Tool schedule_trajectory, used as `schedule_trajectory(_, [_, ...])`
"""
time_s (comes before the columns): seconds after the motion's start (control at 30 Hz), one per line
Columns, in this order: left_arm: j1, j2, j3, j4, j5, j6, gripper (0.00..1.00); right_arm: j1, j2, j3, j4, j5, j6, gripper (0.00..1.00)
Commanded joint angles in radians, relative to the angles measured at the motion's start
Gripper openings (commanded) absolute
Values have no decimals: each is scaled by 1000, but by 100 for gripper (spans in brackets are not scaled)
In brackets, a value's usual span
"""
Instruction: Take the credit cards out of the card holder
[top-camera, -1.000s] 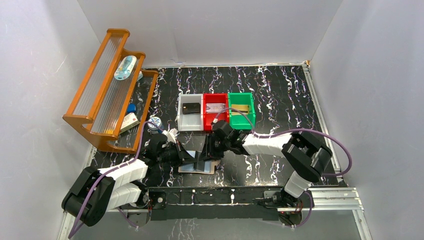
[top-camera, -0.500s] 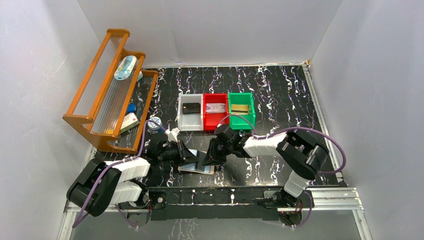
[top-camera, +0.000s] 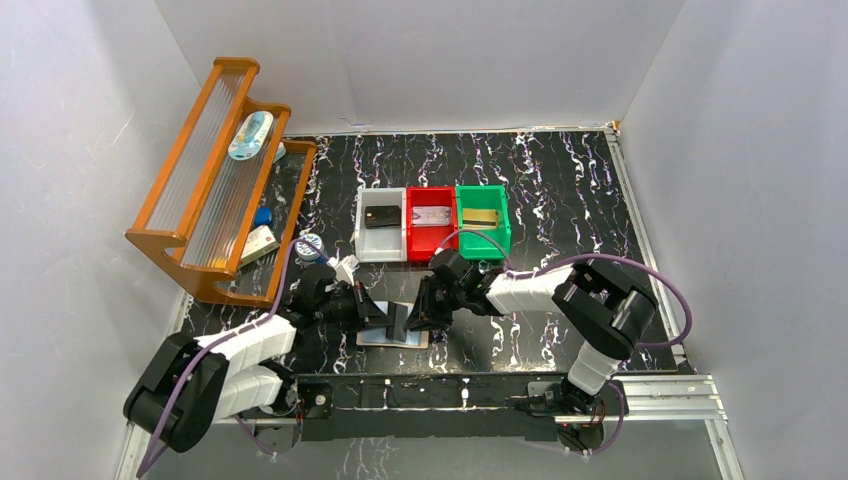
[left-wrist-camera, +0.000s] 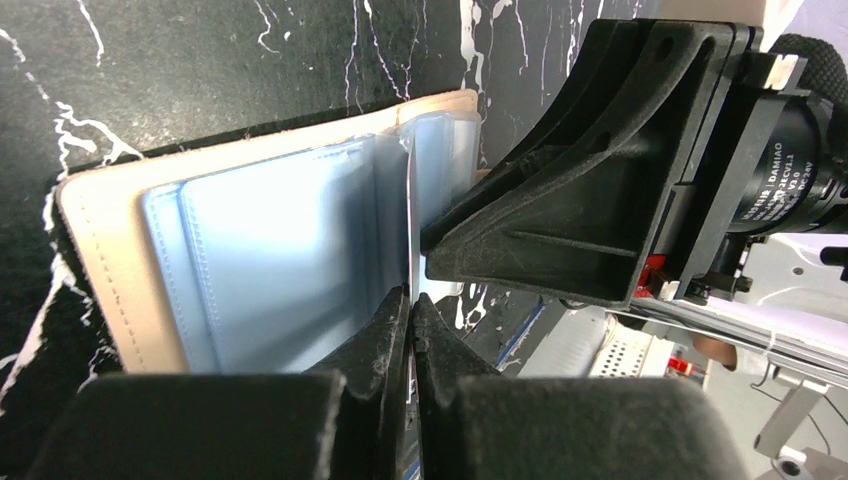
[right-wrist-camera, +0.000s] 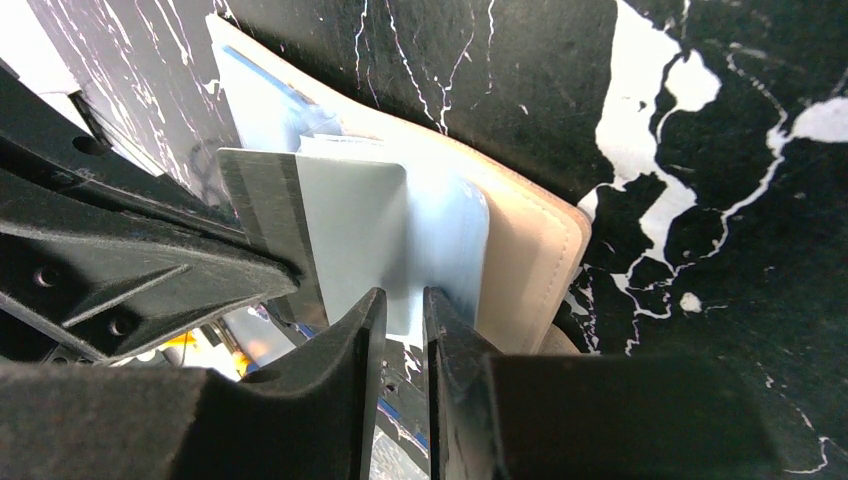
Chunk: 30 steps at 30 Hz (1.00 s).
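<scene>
The tan card holder (top-camera: 393, 339) lies open on the table in front of the arm bases, its pale blue pockets (left-wrist-camera: 270, 250) facing up. A thin pale credit card (left-wrist-camera: 410, 200) with a dark stripe (right-wrist-camera: 262, 215) stands on edge out of the holder's middle fold. My left gripper (left-wrist-camera: 411, 300) is shut on that card's edge. My right gripper (right-wrist-camera: 404, 297) hovers at the card's lower corner, over the holder's right half (right-wrist-camera: 540, 260). Its jaws are a narrow gap apart with nothing between them. From above, both grippers (top-camera: 380, 318) (top-camera: 420, 312) meet over the holder.
Behind the holder stand a grey bin (top-camera: 362, 240), a red bin (top-camera: 412, 238) and a green bin (top-camera: 504, 232), each with a card inside. A wooden rack (top-camera: 215, 180) with small items leans at the left wall. The arms' base rail (top-camera: 420, 392) runs along the near edge.
My right gripper has come down and toward the holder, and its jaws have narrowed. My left gripper has stayed at the standing card.
</scene>
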<state>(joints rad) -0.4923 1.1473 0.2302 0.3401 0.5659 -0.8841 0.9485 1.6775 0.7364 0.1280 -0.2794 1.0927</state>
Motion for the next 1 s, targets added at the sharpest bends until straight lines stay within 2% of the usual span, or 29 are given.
schedule_trajectory(0.0, [1, -66, 35, -110, -28, 61, 0, -6, 30, -41, -84, 85, -45, 29])
schedule_trajectory(0.23, [1, -74, 29, -93, -19, 53, 0, -8, -4, -8, -85, 39, -87, 30])
schedule_trajectory(0.5, [2, -69, 46, -116, -24, 71, 0, -8, -58, 150, -173, -49, -200, 33])
schedule_trajectory(0.67, [1, -72, 37, -94, -21, 59, 0, -9, 2, 150, -85, -85, -144, 34])
schedule_trajectory(0.87, [1, -63, 35, -85, 7, 57, 0, -9, 57, 86, -96, -5, -81, 33])
schedule_trajectory(0.97, [1, -56, 35, -65, 28, 60, 9, -9, 57, 36, -56, -11, -68, 33])
